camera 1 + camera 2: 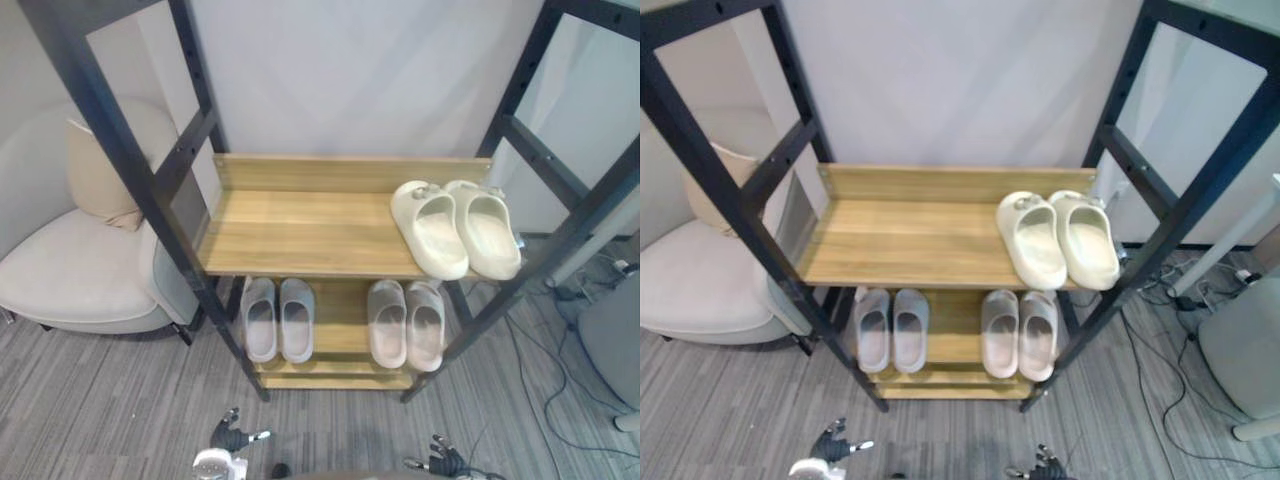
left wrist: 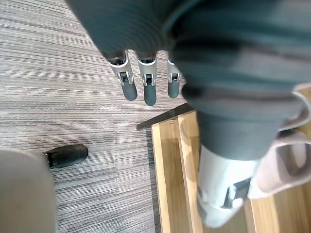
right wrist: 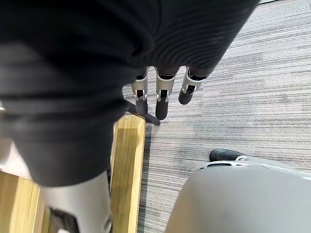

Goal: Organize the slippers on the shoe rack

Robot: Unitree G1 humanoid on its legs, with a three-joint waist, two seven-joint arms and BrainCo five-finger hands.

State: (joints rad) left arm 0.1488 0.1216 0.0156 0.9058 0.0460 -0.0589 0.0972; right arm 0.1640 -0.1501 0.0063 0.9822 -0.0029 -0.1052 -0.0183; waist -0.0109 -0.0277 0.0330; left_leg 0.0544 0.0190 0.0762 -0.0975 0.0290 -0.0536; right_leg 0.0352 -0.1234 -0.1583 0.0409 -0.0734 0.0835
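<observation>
Left eye view, nearest things first: the robot's left hand (image 1: 232, 436) and right hand (image 1: 445, 460) hang low in front of the shoe rack (image 1: 300, 232), well short of it, over the grey striped carpet (image 1: 120, 400). In the left wrist view the left hand's fingers (image 2: 144, 83) are straight and slightly apart with nothing in them. The hand is wide and empty, and the rack's bottom boards lie just past it. The right wrist view shows the same for the right hand: its fingers (image 3: 163, 97) are straight, point at the carpet beside the rack's front foot, and carry nothing.

Two pairs of slippers stand on the rack's lower shelf, heels to the front and toes toward the back. The grey pair (image 1: 278, 318) is on the rack's left half and the pinkish-beige pair (image 1: 406, 322) on its right half. The slippers in each pair sit side by side, and a gap separates the pairs.

One shelf up, the cream pair (image 1: 455, 227) sits at the rack's right end, the two slippers touching, heels at the shelf's front edge and toes turned slightly left toward the back board.

Behind the rack is a pale wall (image 1: 350, 80). To the rack's left stands a pale armchair (image 1: 80, 275) with a beige cushion (image 1: 100, 180) against its back.
</observation>
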